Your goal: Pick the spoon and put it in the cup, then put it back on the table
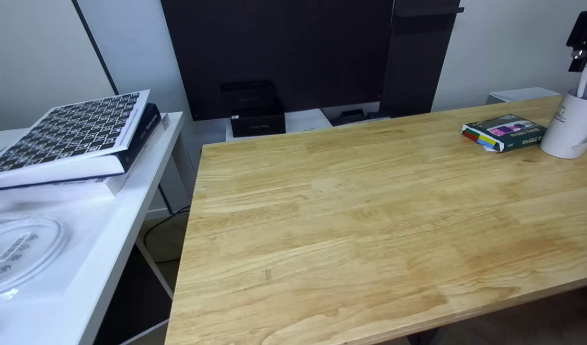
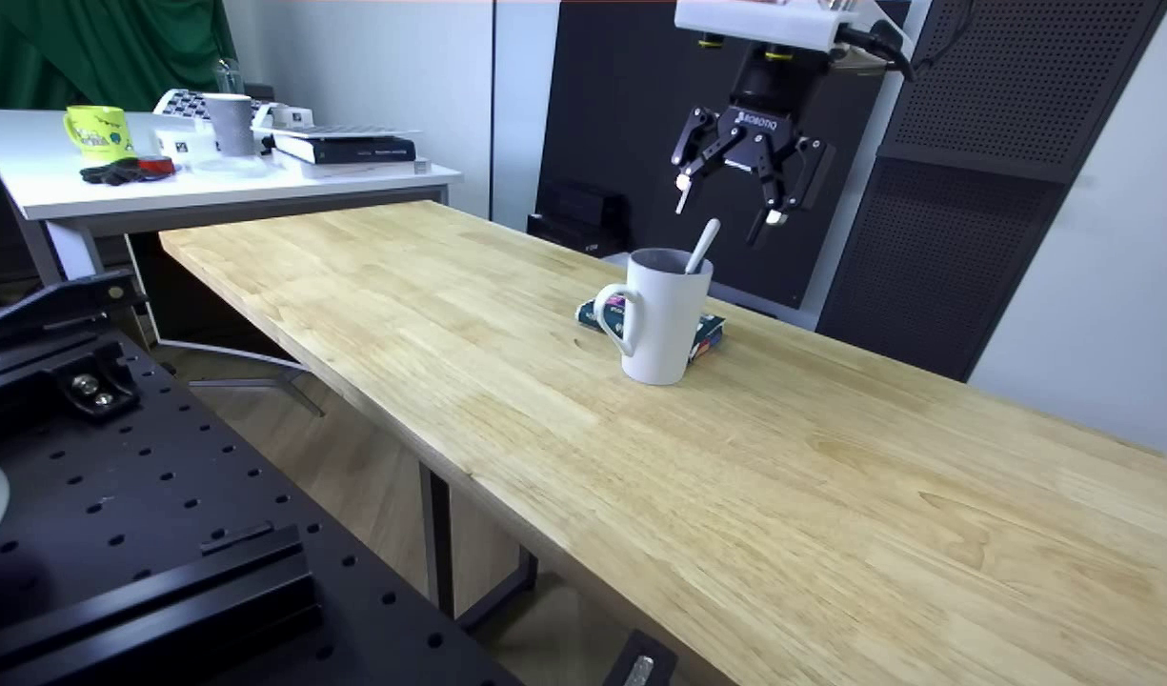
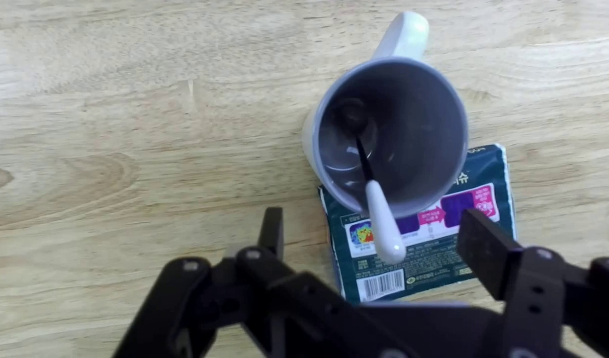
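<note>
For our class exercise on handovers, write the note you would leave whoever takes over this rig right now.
Gripper: the black two-fingered gripper is open, gripping nothing, near the handle end of the slim white-handled spoon.
Things: the spoon leans inside the white cylindrical ceramic-looking cup, handle out over the rim; the cup stands upright on the light honey-coloured wooden table.
Done: spoon is in the cup.
Left: lift the spoon out by its handle, lay it on the table.
</note>
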{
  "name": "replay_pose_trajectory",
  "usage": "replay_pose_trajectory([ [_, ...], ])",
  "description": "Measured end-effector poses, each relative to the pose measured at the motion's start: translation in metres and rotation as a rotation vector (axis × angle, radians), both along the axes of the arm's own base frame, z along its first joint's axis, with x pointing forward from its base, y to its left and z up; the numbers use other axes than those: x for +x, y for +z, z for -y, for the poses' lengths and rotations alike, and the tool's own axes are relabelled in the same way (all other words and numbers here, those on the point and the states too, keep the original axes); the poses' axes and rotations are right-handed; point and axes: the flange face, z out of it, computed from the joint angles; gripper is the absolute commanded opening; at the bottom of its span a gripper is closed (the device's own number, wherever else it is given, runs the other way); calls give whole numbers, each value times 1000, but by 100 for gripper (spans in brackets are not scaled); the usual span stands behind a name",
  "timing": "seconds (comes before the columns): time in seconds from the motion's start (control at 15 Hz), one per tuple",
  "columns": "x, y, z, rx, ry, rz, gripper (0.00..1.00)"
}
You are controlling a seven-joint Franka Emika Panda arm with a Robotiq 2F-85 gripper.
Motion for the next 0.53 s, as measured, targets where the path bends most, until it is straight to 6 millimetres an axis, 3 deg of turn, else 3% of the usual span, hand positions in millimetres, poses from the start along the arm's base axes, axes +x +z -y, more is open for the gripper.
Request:
replay_pose_trajectory([
  [0.53, -1, -6, -12, 3, 17, 5, 5],
])
